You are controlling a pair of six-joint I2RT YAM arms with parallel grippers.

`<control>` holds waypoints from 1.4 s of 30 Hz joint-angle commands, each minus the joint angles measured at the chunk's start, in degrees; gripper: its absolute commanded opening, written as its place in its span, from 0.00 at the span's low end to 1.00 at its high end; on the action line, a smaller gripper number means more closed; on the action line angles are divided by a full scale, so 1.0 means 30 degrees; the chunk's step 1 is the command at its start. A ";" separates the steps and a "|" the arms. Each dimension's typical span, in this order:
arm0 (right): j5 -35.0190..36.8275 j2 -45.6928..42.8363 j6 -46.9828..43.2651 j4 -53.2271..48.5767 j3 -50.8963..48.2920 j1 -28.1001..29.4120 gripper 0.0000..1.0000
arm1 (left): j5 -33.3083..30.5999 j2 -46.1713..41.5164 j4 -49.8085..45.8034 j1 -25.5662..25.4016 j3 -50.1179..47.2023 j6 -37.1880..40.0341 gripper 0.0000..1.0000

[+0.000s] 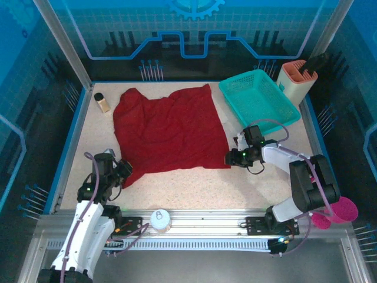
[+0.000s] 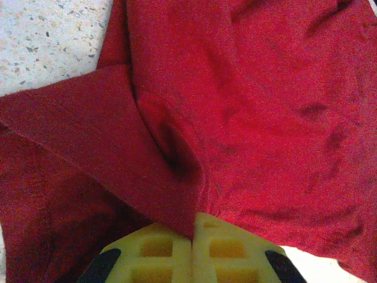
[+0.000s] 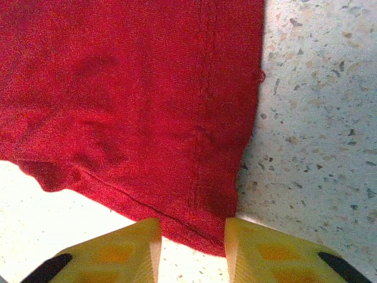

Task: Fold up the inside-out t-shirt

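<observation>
One speckled tabletop (image 1: 177, 186) with a blue border carries all the things. Most of its middle is covered by the dark red t-shirt (image 1: 168, 132), which lies spread out and nearly flat, with some soft wrinkles and an uneven far edge. Its far right corner comes close to the teal mesh basket (image 1: 259, 97); I cannot tell if they touch. The basket stands at the far right of the tabletop, turned a little at an angle.

At the near left corner of the t-shirt is the left tool (image 1: 125, 172). In the left wrist view its yellow fingers (image 2: 159, 247) are pressed together, and a fold of the red cloth runs down into the line where they meet, so the left tool (image 2: 192, 227) is closed on the t-shirt. At the near right corner is the right tool (image 1: 230, 158). In the right wrist view the right tool (image 3: 193, 227) has a narrow gap between its fingers (image 3: 141, 242), and the corner of the t-shirt (image 3: 135, 100), with its stitched hem, lies in this gap without being squeezed.

Behind the basket stands a peach holder (image 1: 296, 82) with dark things inside. A small bottle (image 1: 102, 103) with a dark cap stands just beside the far left of the t-shirt. A round tin (image 1: 159, 220) sits on the metal rail between the two arm bases
</observation>
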 commanded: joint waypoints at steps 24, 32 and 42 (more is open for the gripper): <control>-0.0265 -0.0405 -0.0287 0.0327 -0.0407 -0.0283 0.32 | -0.0451 -0.0306 -0.0492 -0.0077 -0.0211 0.0219 0.00; -0.1026 0.0073 -0.0156 0.0811 -0.0564 -0.0401 0.32 | -0.0291 -0.0251 -0.0240 -0.0069 -0.0507 0.0099 0.00; -0.1515 0.0785 -0.0046 0.1169 -0.0772 -0.0521 0.32 | -0.0233 -0.0336 -0.0309 -0.0062 -0.0565 0.0068 0.00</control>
